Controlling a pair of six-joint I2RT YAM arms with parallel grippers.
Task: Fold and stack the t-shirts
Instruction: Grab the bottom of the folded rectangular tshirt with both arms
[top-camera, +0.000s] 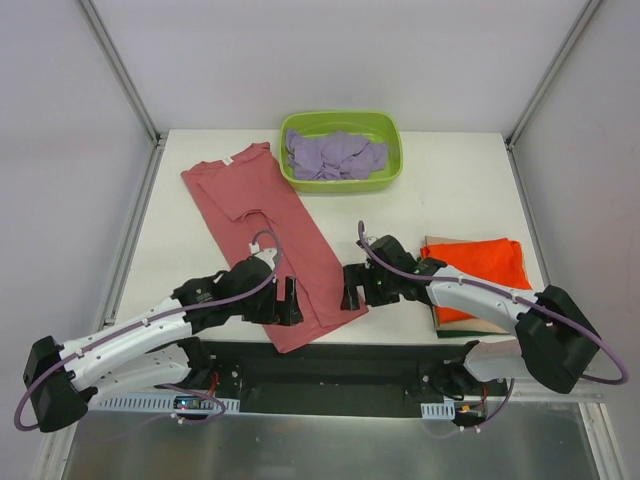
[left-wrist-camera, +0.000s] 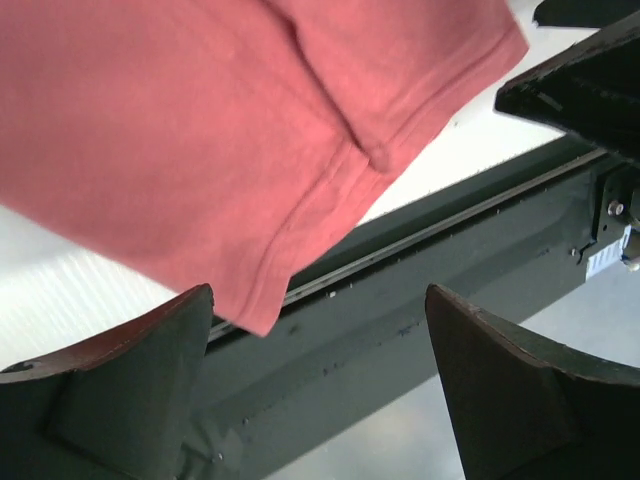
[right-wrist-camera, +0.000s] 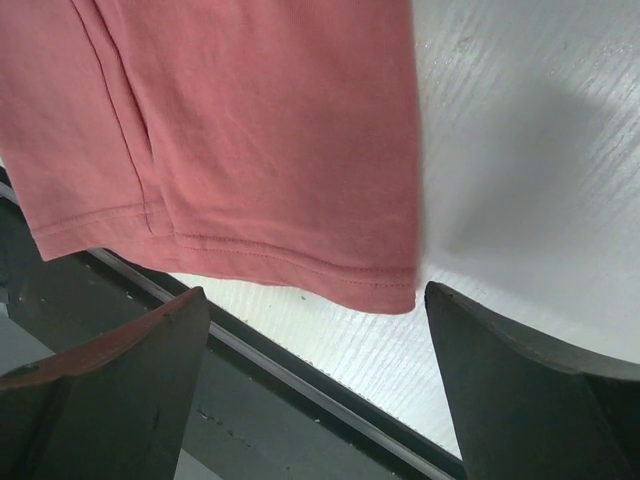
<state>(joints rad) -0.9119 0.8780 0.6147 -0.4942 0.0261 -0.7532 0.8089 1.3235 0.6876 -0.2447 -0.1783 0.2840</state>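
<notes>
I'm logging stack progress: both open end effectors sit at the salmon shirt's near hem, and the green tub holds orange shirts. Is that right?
Not quite. The top external view shows the green tub holding lavender shirts, not orange ones; the orange shirt lies folded on the table at the right. The rest stands.

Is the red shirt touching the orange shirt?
Apart. The top view shows the salmon-red shirt lying left of centre and the orange shirt stacked at right, with bare white table between them.
</notes>
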